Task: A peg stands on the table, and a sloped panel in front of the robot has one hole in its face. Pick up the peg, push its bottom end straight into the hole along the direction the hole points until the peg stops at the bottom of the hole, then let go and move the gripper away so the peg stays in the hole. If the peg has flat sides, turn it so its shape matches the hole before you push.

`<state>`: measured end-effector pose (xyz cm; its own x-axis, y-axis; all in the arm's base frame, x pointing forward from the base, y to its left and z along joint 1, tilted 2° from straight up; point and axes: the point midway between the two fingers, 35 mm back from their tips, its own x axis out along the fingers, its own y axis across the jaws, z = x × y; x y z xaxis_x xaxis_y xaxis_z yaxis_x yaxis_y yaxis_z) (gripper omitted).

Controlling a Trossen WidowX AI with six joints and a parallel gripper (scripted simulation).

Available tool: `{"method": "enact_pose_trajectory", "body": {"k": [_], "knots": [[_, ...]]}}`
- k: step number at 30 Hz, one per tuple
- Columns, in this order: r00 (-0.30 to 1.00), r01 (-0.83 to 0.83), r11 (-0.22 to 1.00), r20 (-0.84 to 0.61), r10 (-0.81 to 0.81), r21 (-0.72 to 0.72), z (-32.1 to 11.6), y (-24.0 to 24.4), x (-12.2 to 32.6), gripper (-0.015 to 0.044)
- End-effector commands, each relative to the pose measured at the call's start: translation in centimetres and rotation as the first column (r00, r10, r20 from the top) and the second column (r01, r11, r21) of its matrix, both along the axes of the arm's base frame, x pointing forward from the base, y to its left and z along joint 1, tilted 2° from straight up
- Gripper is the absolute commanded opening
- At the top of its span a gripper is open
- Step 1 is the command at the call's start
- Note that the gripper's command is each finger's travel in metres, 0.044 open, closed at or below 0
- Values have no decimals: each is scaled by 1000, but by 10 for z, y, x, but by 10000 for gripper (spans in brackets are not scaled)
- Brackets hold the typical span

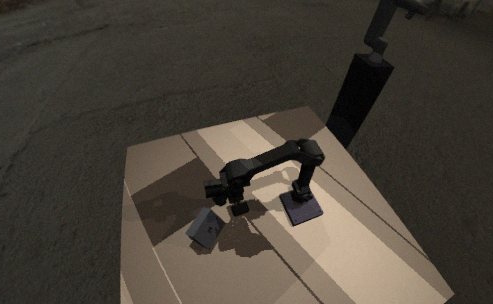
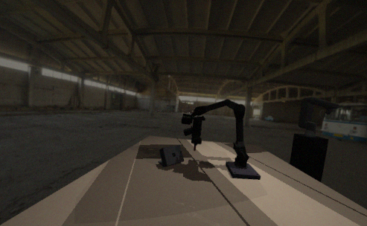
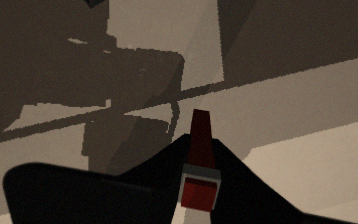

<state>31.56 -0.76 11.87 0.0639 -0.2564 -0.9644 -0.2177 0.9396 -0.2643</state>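
A red peg with a flat, four-sided end and a grey band is held between the fingers of my gripper. The gripper is shut on it and points down above the table. In the exterior view the peg's thin dark tip shows below the fingers, off the table; the top view does not show it clearly. The sloped grey panel stands left of the gripper in the top and exterior views. Its hole is a small dark spot in the face turned toward the arm; its shape is too small to tell.
The arm's base plate stands right of the gripper. The arm arches over from it and casts shadows around the panel. A dark corner shows at the wrist view's top edge. A black pedestal stands beyond the table.
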Motion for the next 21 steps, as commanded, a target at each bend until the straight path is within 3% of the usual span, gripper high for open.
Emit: {"method": "enact_pose_trajectory", "body": {"k": [1,21], "knots": [[1000,-24,1000,1,24,-19,-1,3,2,0],[992,-118,987,22,121,-105,-2,24,8,0]]}}
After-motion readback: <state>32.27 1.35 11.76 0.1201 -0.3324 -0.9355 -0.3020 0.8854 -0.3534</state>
